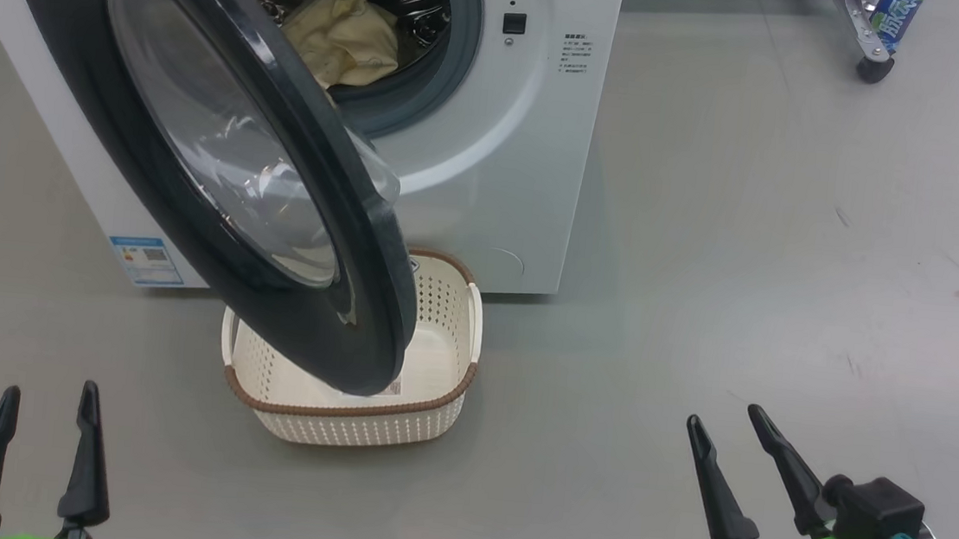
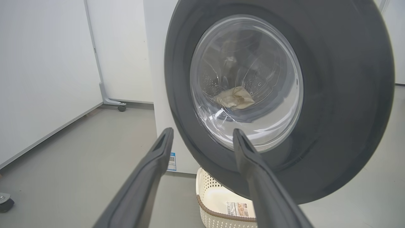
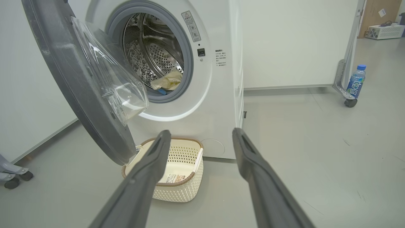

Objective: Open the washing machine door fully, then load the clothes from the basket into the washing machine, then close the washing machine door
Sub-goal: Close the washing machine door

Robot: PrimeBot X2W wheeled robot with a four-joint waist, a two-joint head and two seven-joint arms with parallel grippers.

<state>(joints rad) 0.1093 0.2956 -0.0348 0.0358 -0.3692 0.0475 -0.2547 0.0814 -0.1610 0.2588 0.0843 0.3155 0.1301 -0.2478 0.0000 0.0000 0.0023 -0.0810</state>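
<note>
Washing machine door (image 1: 221, 151) looks rigid (glossy rim, likely slippery); push its free edge. Left gripper (image 1: 49, 392) and right gripper (image 1: 725, 414) gape empty.

Nothing reads clearly here. A blue sticker (image 1: 146, 261) sits low on the washing machine (image 1: 488, 175), black print lines (image 1: 575, 55) run beside its mouth, a label (image 2: 238, 209) lies on the basket (image 1: 345, 411) floor, and white characters mark the bottle (image 3: 355, 81). All are too small to read.

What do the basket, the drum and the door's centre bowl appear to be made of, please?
Basket: likely cream plastic, matte, moulded perforated walls, brown rim. Drum: shiny metal, probably steel, with reflections and punched holes. Door bowl: clear glass or plastic, glossy; see-through with highlights.
</note>
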